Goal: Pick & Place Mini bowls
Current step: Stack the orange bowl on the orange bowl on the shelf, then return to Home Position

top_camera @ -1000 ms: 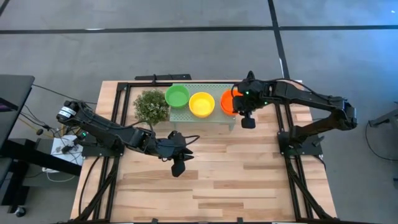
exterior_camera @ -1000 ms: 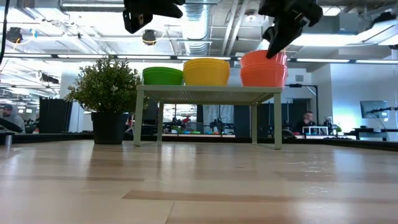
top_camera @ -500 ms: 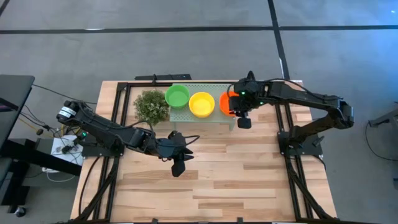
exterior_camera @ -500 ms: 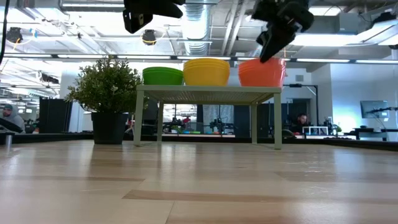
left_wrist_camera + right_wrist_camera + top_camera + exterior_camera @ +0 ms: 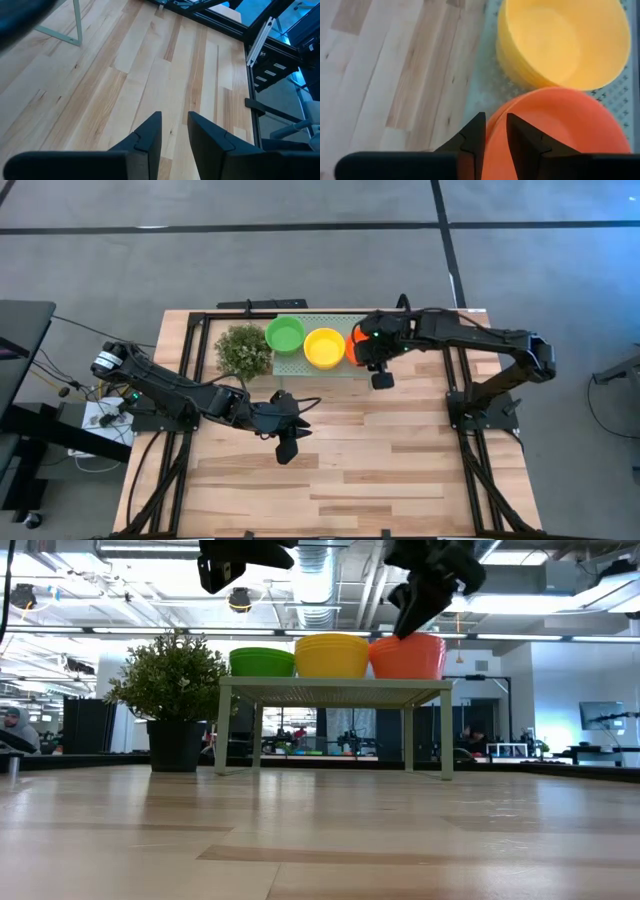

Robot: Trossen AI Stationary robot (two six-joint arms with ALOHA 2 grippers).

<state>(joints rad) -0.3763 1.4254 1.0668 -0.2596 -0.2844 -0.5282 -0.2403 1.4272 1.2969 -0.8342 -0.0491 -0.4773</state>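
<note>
An orange mini bowl (image 5: 353, 343) sits on a pale green perforated tray (image 5: 335, 686) on legs, right beside a yellow bowl (image 5: 324, 347). A green bowl (image 5: 285, 334) stands farther left. My right gripper (image 5: 495, 125) is open at the orange bowl's near-left rim (image 5: 407, 657), pointing steeply down, with the rim running between its fingers. My left gripper (image 5: 175, 120) hangs open over bare wood at the table's middle (image 5: 303, 418), holding nothing. My right gripper comes from above and straddles the orange bowl's rim (image 5: 496, 119). One finger (image 5: 522, 137) is over the bowl's inside and the other (image 5: 471, 137) is outside it. I cannot tell whether either finger touches the wall. The bowl sits level on the tray.
A bushy potted plant (image 5: 243, 350) stands at the tray's left end. The black frame rails (image 5: 455, 380) run along the table's sides. Open wooden tabletop (image 5: 350, 470) lies in front of the tray.
My right gripper has moved toward the table's left, toward the yellow bowl. The upper orange bowl, raised and tilted a second ago, has settled level. The orange bowl has slid left along the tray until it stands against the yellow one.
</note>
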